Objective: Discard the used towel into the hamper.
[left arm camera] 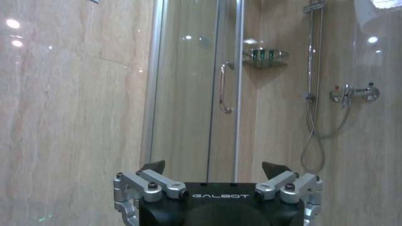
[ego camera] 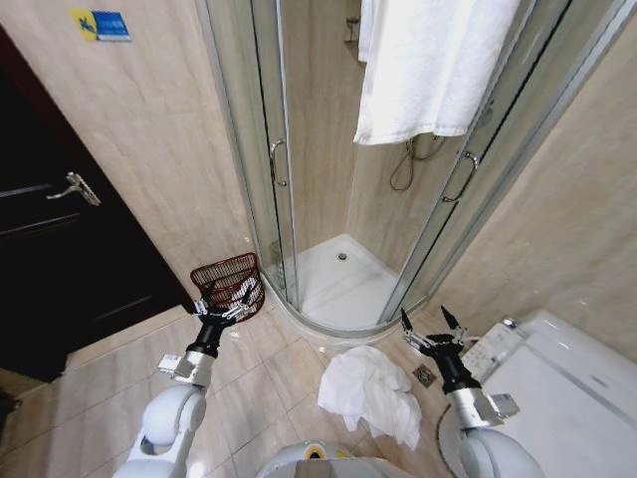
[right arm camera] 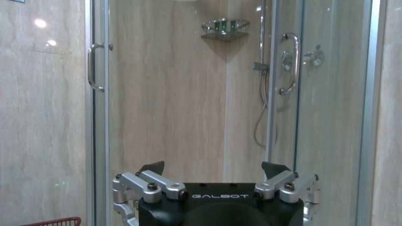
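The used towel [ego camera: 368, 393], white and crumpled, lies on the tiled floor just in front of my base. The hamper [ego camera: 227, 281], a dark reddish-brown wire basket, stands on the floor against the wall left of the shower door; its rim [right arm camera: 53, 221] peeks into the right wrist view. My left gripper [ego camera: 227, 311] hovers open just in front of the hamper, empty. My right gripper [ego camera: 430, 329] is raised open to the right of the towel, holding nothing. In the wrist views the left gripper [left arm camera: 213, 167] and the right gripper [right arm camera: 213, 167] both face the shower with fingers spread.
A curved glass shower cabin [ego camera: 343, 269] stands ahead, with a clean white towel [ego camera: 428, 70] hanging over its door. A toilet [ego camera: 557, 383] is at the right. A dark door [ego camera: 60, 229] is at the left.
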Robot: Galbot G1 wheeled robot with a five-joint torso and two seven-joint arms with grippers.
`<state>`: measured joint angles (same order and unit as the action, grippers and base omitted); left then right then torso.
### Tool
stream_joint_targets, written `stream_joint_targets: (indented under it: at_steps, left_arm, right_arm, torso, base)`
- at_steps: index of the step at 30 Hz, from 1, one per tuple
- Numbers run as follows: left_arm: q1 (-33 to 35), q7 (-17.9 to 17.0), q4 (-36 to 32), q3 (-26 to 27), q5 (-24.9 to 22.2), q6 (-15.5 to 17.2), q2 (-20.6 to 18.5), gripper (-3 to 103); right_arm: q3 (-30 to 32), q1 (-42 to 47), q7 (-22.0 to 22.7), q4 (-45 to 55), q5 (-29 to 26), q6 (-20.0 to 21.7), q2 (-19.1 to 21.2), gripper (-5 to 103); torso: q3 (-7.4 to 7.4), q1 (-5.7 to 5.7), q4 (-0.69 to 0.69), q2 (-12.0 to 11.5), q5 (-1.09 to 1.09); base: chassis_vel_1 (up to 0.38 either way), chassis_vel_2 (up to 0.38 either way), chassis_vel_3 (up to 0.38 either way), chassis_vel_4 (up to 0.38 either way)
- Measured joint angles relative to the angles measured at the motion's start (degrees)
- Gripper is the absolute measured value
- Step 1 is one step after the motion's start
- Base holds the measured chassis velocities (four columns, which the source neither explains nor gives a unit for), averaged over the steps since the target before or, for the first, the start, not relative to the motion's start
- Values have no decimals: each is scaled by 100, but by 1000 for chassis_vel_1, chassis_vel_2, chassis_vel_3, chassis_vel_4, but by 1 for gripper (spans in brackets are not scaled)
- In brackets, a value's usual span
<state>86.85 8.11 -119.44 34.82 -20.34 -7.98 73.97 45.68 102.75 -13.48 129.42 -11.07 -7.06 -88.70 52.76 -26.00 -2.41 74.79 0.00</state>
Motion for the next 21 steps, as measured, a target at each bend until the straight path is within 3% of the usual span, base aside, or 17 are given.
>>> stream_joint_targets:
  at_steps: [21]
  left_arm:
    - [3, -19, -16, 11, 6, -13, 9, 100]
  right_arm:
    - [24, 8, -7, 23, -19, -19, 3, 100]
  torso:
    - [388, -342, 0, 731, 0]
  base:
    - [0, 0, 0, 0]
